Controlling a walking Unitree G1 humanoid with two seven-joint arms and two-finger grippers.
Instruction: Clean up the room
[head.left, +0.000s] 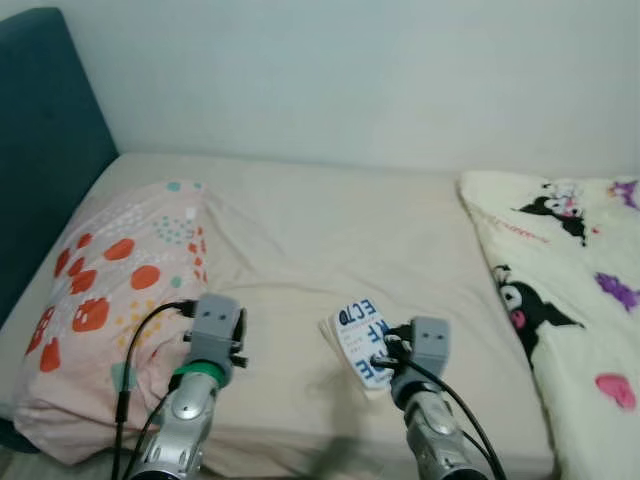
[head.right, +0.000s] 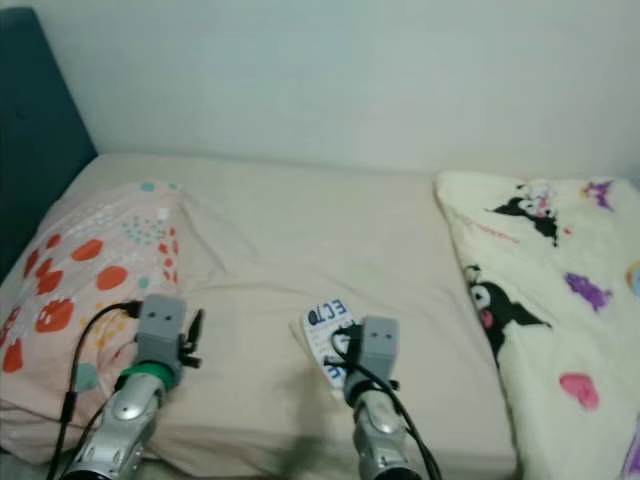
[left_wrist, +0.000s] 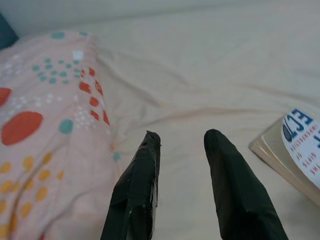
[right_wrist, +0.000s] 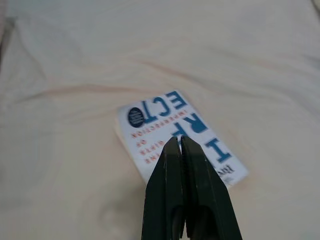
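- A white paperback book (right_wrist: 180, 137) with blue lettering lies flat on the beige bed (head.left: 330, 230), near the bed's front edge.
- The right gripper (right_wrist: 181, 142) hovers over the book's cover, its two black fingers pressed together and holding nothing.
- The left gripper (left_wrist: 182, 137) hangs parted and empty between the book and a pink spotted pillow (head.left: 110, 290) at the bed's left edge.
- A cartoon-print blanket (head.left: 570, 290) covers the bed's right side.

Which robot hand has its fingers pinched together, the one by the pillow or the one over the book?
The right gripper, over the white book: its fingers touch. The left gripper, beside the spotted pillow, has a gap.
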